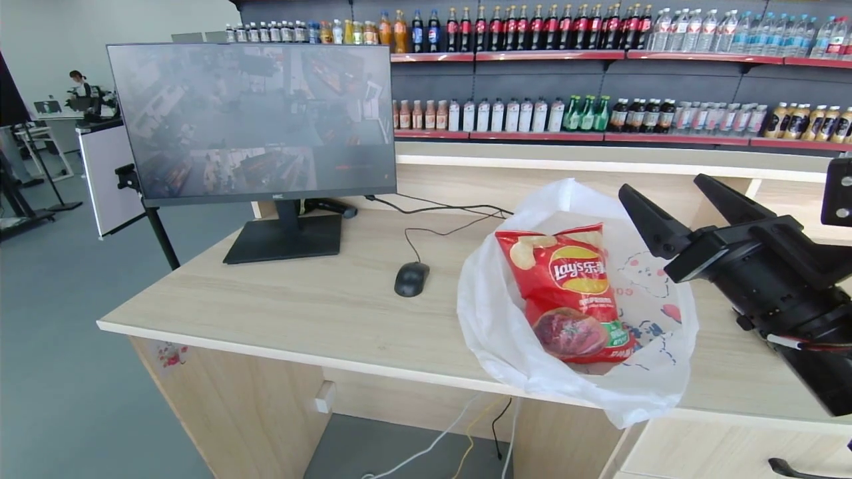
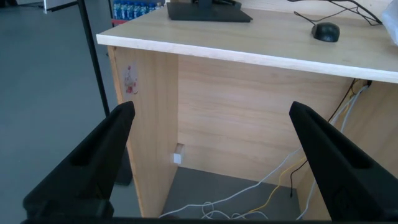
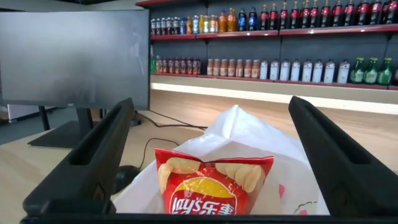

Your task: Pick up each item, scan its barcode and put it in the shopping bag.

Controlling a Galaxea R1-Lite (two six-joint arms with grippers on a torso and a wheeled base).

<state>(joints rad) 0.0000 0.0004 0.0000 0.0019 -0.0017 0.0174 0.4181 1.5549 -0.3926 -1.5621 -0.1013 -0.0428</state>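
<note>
A red chips bag [image 1: 572, 293] stands upright inside the white plastic shopping bag [image 1: 506, 332], which sits open on the wooden table [image 1: 299, 299] near its front edge. My right gripper [image 1: 660, 185] hovers open just right of the bag, above the table, with nothing between its fingers. The right wrist view has the chips bag [image 3: 211, 186] and shopping bag [image 3: 249, 134] straight ahead between the spread fingers of the right gripper [image 3: 211, 106]. My left gripper [image 2: 211, 109] is open and empty, held low in front of the table's side panel [image 2: 249, 106], below the tabletop.
A monitor [image 1: 253, 120] stands at the table's back left, with a dark handheld device [image 1: 329, 207] behind its base. A black mouse [image 1: 411, 278] with its cable lies left of the bag. Drink shelves [image 1: 599, 86] line the back wall. Cables [image 2: 261, 199] hang under the table.
</note>
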